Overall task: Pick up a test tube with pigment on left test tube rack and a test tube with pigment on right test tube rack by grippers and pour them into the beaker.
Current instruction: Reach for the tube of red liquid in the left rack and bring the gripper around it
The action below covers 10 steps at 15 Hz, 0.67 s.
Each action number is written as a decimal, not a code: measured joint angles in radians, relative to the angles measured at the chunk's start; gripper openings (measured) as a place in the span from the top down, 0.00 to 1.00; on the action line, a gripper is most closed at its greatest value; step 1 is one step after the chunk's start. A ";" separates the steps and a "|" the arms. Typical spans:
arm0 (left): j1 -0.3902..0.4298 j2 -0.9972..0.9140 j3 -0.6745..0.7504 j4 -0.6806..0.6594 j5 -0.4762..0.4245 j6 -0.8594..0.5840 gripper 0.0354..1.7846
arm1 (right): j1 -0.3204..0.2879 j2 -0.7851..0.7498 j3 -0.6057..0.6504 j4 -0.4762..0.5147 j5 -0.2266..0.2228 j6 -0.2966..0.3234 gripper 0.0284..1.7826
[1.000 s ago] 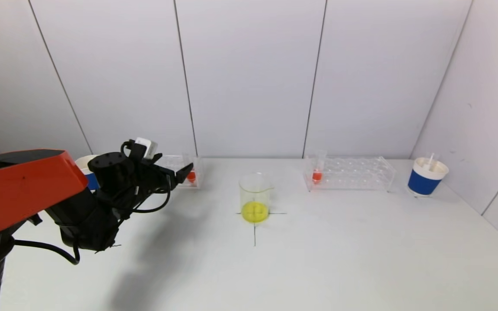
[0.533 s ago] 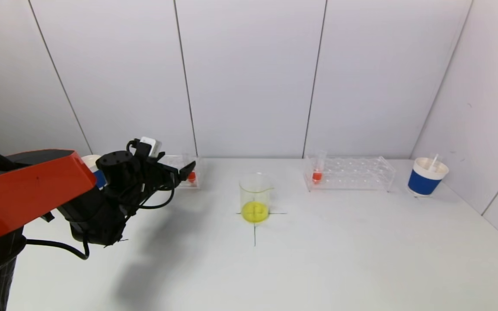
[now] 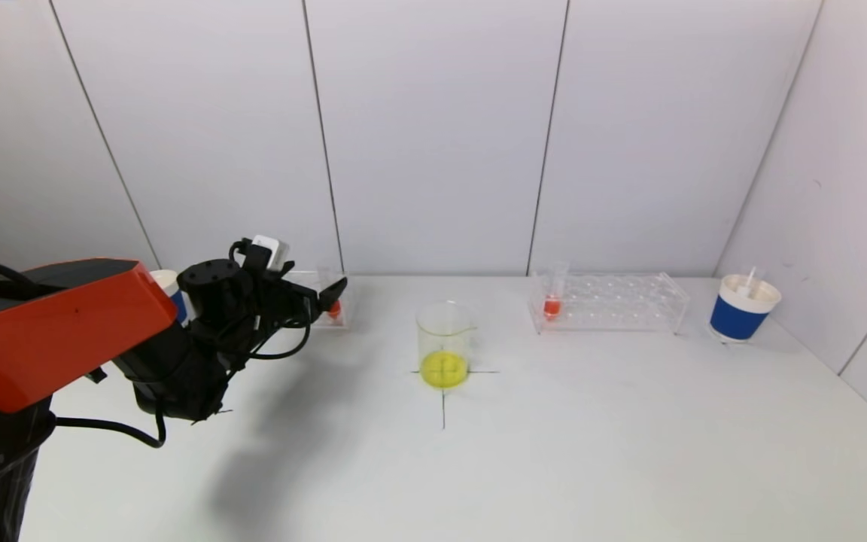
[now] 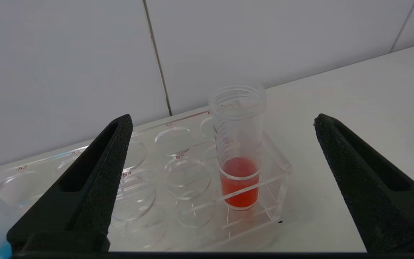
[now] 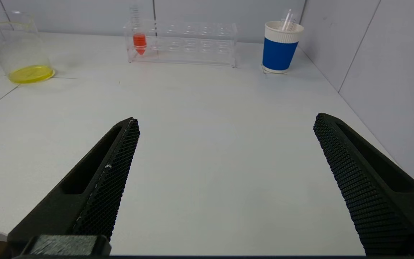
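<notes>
- Left tool (image 4: 221,122) reaches forward at the left rack (image 4: 178,180), fingers wide apart, tube (image 4: 238,151) between them, untouched.
- The tube stands upright in the rack's end slot, red pigment at its bottom.
- Right tool (image 5: 225,124) is held high over the surface (image 5: 207,151), spread, empty; its arm is out of the head view.
- Right rack (image 3: 614,301) with its red tube (image 3: 552,297) is well apart.
- Beaker (image 3: 444,345) stands between the racks.

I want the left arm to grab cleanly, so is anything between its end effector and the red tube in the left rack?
Nothing visible. The left end effector is open, and the red test tube stands upright in the left rack's end slot; neighbouring slots look empty.
</notes>
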 joint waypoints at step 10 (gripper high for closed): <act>-0.006 0.029 -0.042 0.009 0.000 0.000 0.01 | 0.000 0.000 0.000 0.000 0.000 0.000 0.01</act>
